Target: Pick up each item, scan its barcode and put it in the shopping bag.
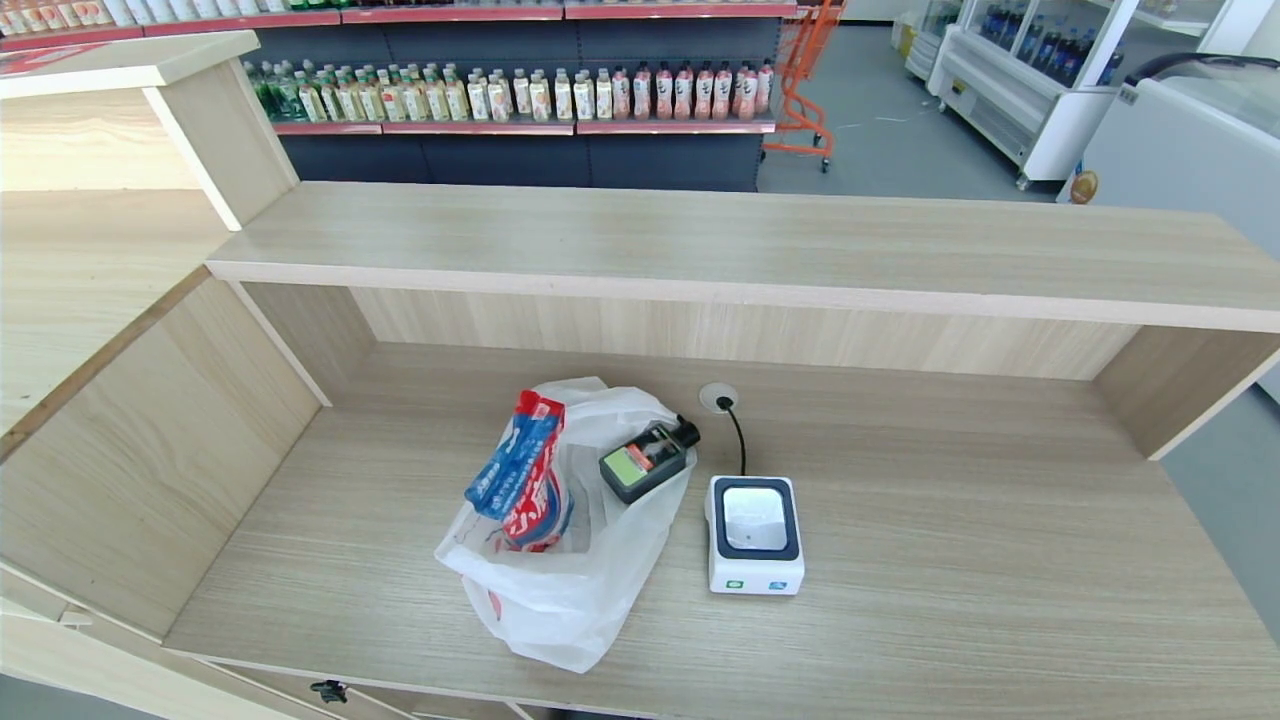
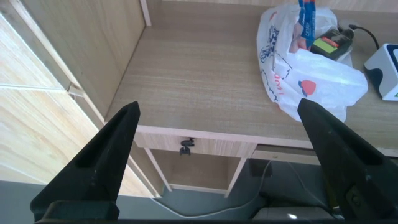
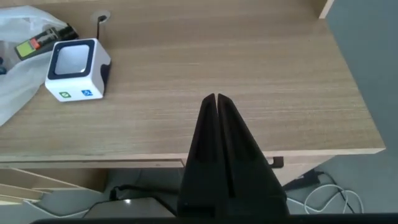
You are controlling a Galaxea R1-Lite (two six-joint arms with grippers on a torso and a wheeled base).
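White shopping bag (image 1: 560,610) beside scanner (image 1: 755,535) | left gripper (image 2: 217,104) wide | right gripper (image 3: 216,98) pinched, empty

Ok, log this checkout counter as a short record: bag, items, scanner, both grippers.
bag: white shopping bag on the counter, mouth open
item 1: red and blue packet standing in the bag
item 2: dark bottle with a green label, lying at the bag's mouth on the scanner side
scanner: white, just right of the bag, window up, cable running to a hole in the counter
left gripper: open, nothing held
right gripper: shut, nothing held
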